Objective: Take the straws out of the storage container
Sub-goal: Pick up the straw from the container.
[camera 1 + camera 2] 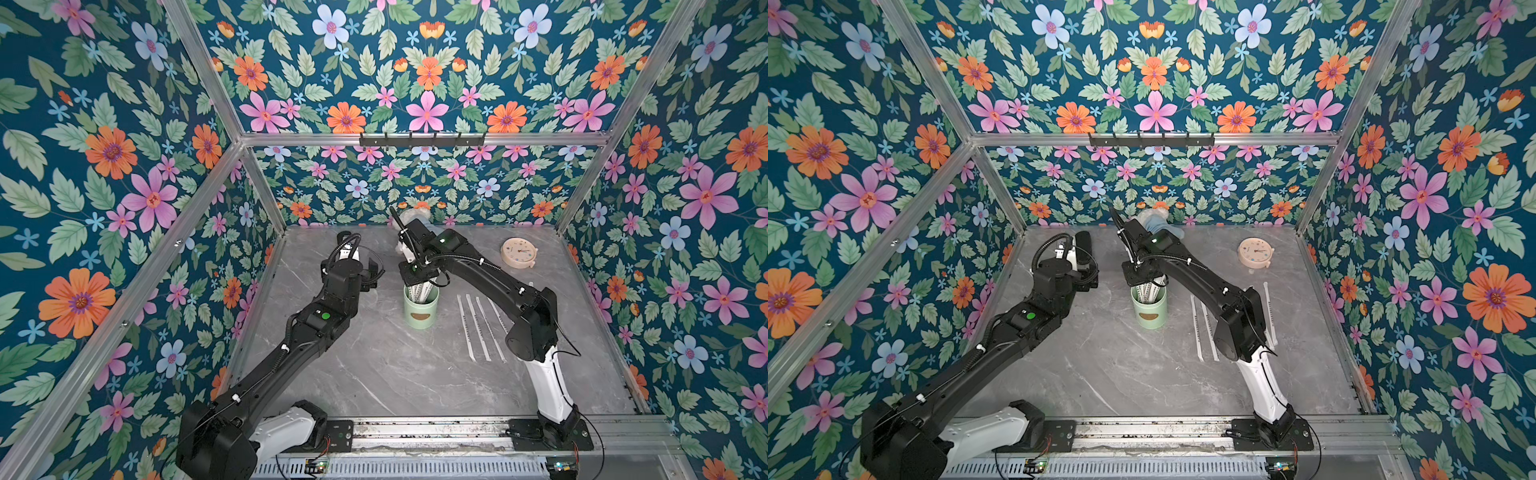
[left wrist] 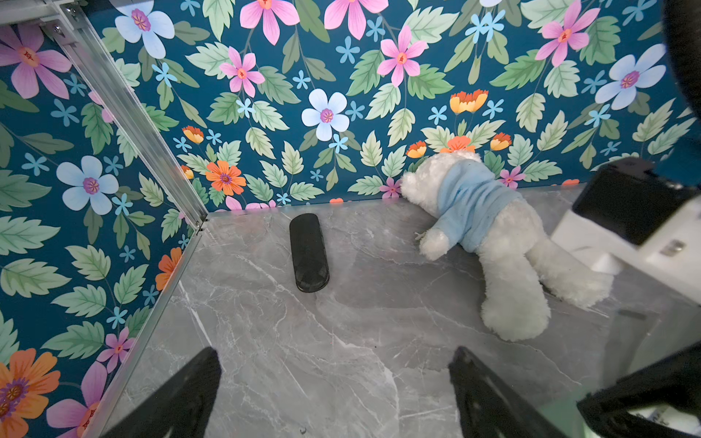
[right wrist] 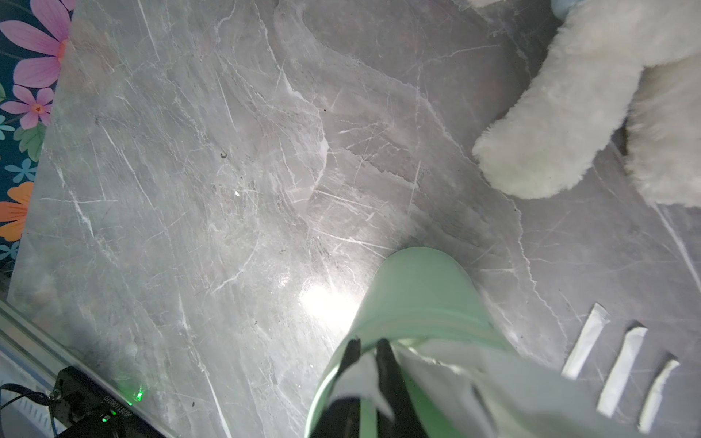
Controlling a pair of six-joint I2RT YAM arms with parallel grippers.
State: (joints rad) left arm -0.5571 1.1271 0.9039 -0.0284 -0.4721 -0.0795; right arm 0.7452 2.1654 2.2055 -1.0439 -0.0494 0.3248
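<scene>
The small mint-green cylindrical cup (image 1: 422, 315) with a brown oval mark stands upright near the middle of the grey marble-patterned counter (image 1: 374, 374); a bunch of long, flat, white paper-wrapped straws (image 1: 420, 293) with dark printed marks leans inside it, tops above the rim; both top views show this, but there the right arm's wrist covers the fingers. The right wrist view fills that gap: the right gripper (image 3: 367, 350) is just above the cup's rim, its two black fingers (image 3: 387, 364) drawn close and pinching a white straw between them.

Several loose straws (image 1: 478, 328) lie flat and roughly parallel on the counter at 3 o'clock from the cup, apart from it; in both top views the right arm crosses over part of them; the right wrist view catches only three of their ends.

The left gripper (image 2: 333, 394) hovers at 10 o'clock from the cup, well apart from it; its own wrist view shows the fingers (image 2: 182, 398) spread wide with only bare counter between them, which the top views do not make plain.

That same view shows a black oblong case (image 2: 309, 252) lying flat near the back wall, and a white plush bear in a light-blue sweater (image 2: 489, 227) lying against that wall at 12 o'clock from the cup; in the top views the right arm hides most of the bear. A round pinkish clock (image 1: 518, 252) sits at 2 o'clock from the cup; only the top views show it.
</scene>
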